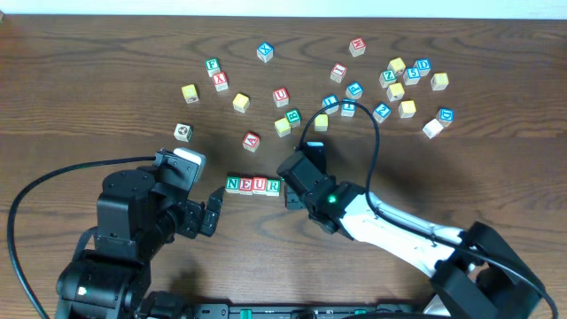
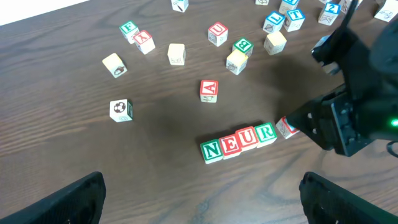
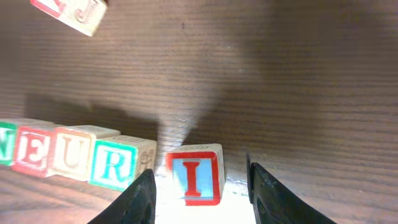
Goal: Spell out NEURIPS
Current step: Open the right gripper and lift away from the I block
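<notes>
The right gripper [image 3: 200,198] straddles the I [image 3: 193,174], just beside the R [image 3: 112,163]; pinching or loose, I cannot tell. It wants nudging flush, square to the row [image 1: 253,184], before letting go. Left gripper [image 2: 202,202] gapes wide.

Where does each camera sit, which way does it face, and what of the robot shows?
Overhead: above the table, looking down at the scattered cubes; both arms show.
Left wrist: on the left arm, facing across the table at the NEUR row; own fingers and the right arm show.
Right wrist: low over the table, facing the I cube between its fingers.
Shared: all see the NEUR row.
</notes>
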You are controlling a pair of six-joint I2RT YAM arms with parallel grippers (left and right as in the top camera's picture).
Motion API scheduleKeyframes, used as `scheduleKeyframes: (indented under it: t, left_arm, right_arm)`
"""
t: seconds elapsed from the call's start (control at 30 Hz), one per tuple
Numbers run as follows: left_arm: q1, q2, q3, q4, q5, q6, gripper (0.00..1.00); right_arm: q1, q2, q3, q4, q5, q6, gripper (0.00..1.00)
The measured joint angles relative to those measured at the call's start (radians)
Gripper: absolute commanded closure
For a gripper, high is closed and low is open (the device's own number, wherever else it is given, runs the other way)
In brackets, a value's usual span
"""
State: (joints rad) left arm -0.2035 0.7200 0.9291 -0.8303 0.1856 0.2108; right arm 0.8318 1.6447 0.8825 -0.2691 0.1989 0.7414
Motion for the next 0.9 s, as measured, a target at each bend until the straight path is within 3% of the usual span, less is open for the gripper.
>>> scheduleKeyframes:
  t: [0.3, 0.63, 0.9]
  left_arm:
    - [0.0, 0.0, 0.0, 0.0, 0.0, 0.0, 0.02]
    - [0.0, 0.0, 0.0, 0.0, 0.0, 0.0, 0.02]
    - [0.0, 0.0, 0.0, 0.0, 0.0, 0.0, 0.02]
  right_arm:
    - [0.0, -0.093, 0.0, -0.05, 0.023, -0.001, 0.6]
    - [0.0, -0.122, 0.026, -0.204, 0.099, -0.079, 0.49]
    - [-0.048, -0.123, 0.293, -0.463, 0.133, -0.156, 0.42]
